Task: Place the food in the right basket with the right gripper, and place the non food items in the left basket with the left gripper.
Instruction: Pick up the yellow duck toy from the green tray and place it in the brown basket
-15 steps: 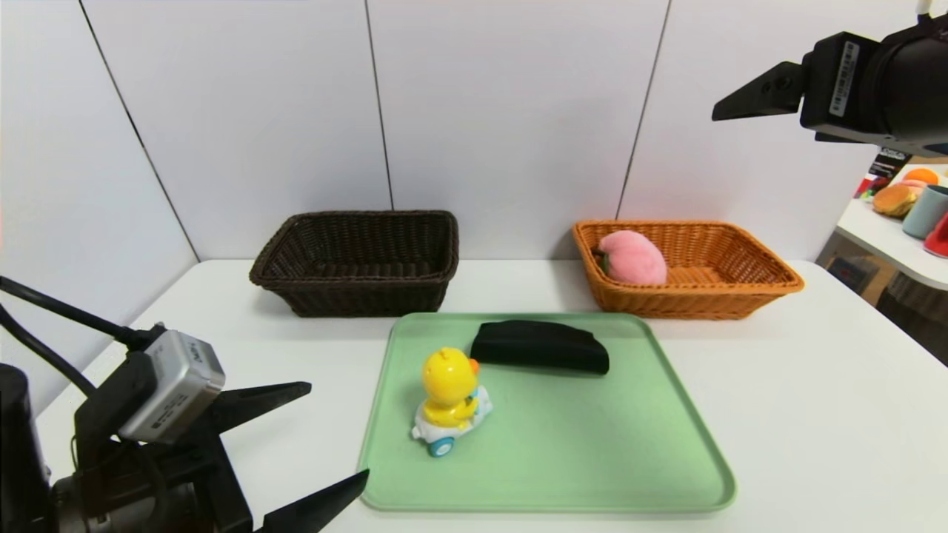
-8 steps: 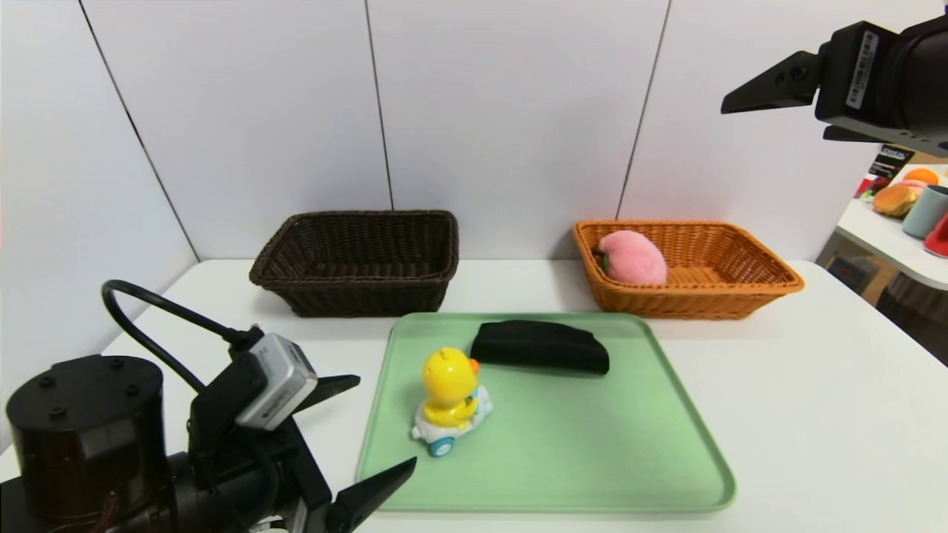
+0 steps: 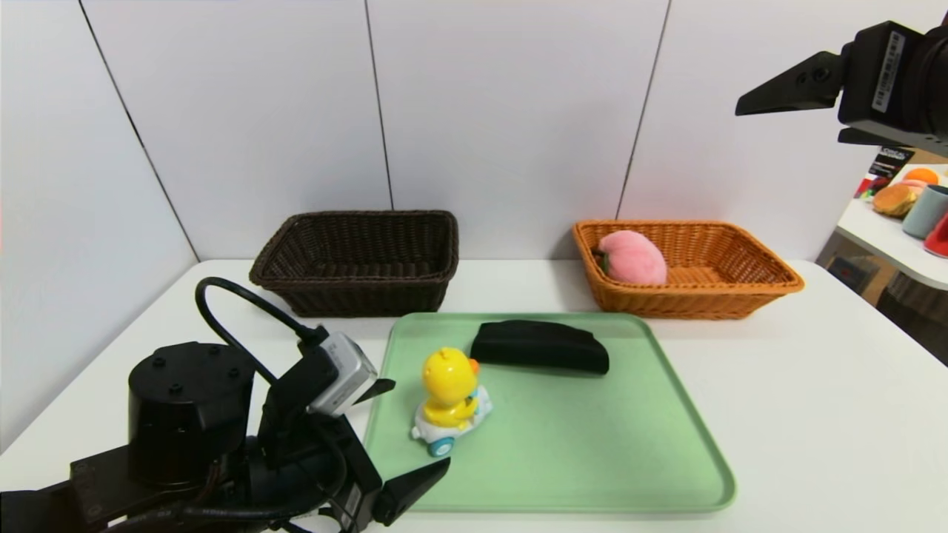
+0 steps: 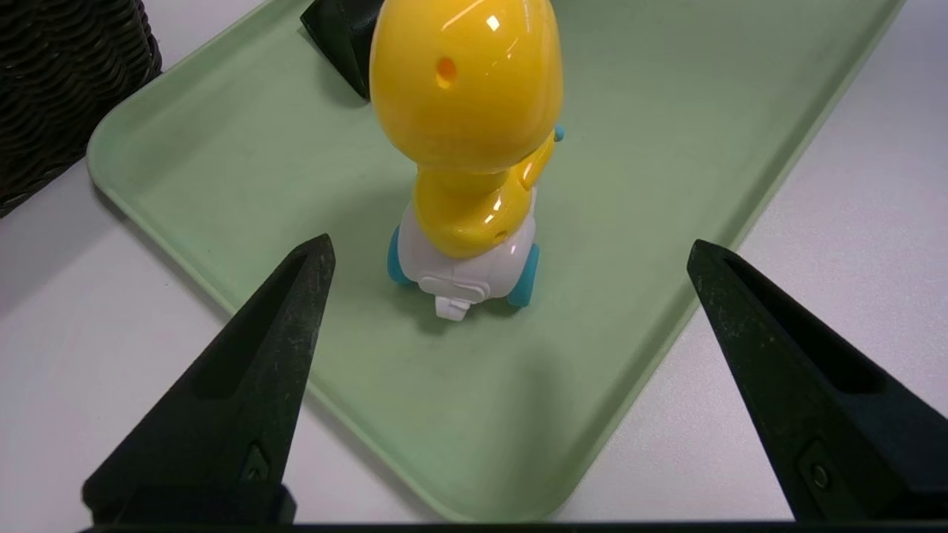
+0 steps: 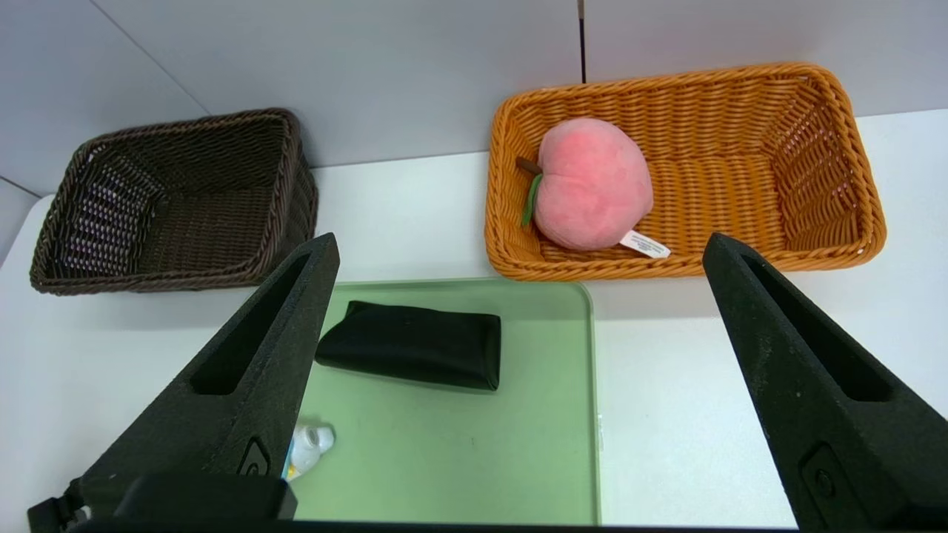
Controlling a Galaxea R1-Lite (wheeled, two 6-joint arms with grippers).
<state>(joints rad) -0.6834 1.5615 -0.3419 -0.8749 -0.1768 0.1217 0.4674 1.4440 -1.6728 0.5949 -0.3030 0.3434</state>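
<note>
From where I'm standing, the left gripper (image 3: 416, 429) is down low at the near left corner of the green tray (image 3: 578, 444), its two black fingers spread wide and nothing between them in its grasp. Just beside those fingers, on the left part of the tray, a yellow duck toy (image 3: 449, 385) sits upright on its little white car with blue wheels, and the gripper's own close-up has it standing past the fingertips, apart from both. Behind the duck, toward the far edge of the tray, lies a folded black pouch (image 3: 541, 346), flat and oblong. Beyond the tray on the white table (image 3: 807, 414) there are two woven baskets near the pale wall panels (image 3: 511, 111): the dark brown wicker basket (image 3: 359, 296) on the left, with nothing in it that I can see, and the orange-tan wicker basket (image 3: 696, 302) on the right. Inside that orange one, over at its left end, rests a pink plush peach (image 3: 632, 257) with a brown stem, a green leaf and a white tag poking out. The right gripper (image 5: 522, 240) hangs up high at the right, well above the table, also wide open and holding nothing. Off past the table's right side, a gray mug (image 3: 926, 211) stands on another white surface (image 3: 889, 235), near a toy burger (image 3: 894, 200).
</note>
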